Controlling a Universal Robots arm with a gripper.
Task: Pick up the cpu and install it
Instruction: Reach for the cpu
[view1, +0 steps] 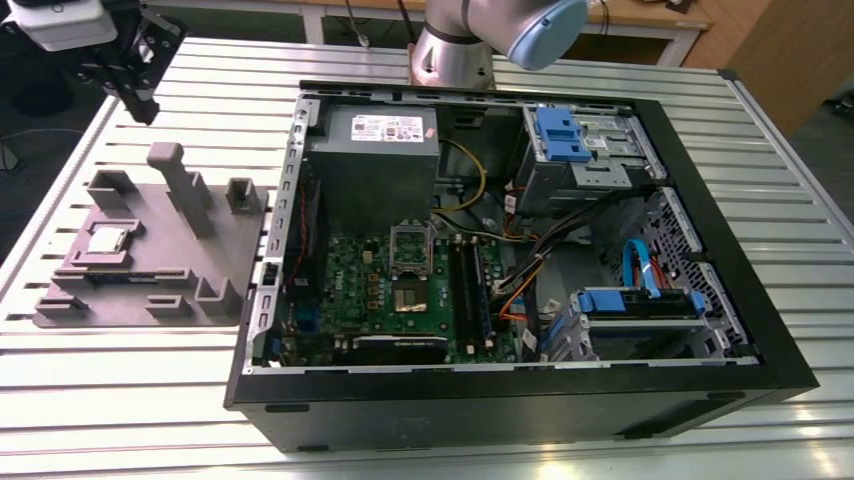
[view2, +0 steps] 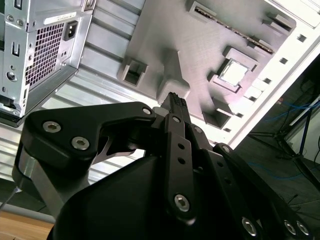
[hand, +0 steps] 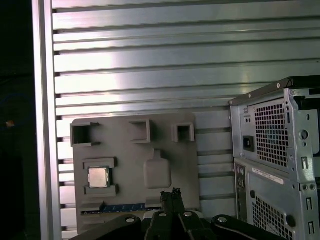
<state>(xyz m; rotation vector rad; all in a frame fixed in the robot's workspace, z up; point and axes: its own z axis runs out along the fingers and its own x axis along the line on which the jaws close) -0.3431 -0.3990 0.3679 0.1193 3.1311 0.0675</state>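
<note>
The cpu (view1: 107, 240) is a small silver square lying flat in a recess of the grey fixture plate (view1: 214, 260), at the exterior view's left of the open computer case (view1: 534, 400). Both wrist views show the cpu (view2: 234, 73) (hand: 98, 177) in its recess. My gripper (view1: 143, 108) hangs above the table beyond the fixture's far end, well clear of the cpu, with nothing in it. Its black fingertips (hand: 164, 195) sit pressed together, shut, and the gripper (view2: 173, 99) looks the same in the second wrist view. On the green motherboard (view1: 354, 290) the socket (view1: 408, 297) lies with its hinged metal frame (view1: 410, 243) raised.
A tall grey post (view1: 180, 185) and several raised blocks stand on the fixture plate, and a memory stick (hand: 120, 206) lies along one edge. Inside the case are a grey power supply (view1: 374, 170), blue drive brackets (view1: 561, 135) and loose cables (view1: 534, 270). The slatted aluminium table (view1: 134, 400) surrounds everything.
</note>
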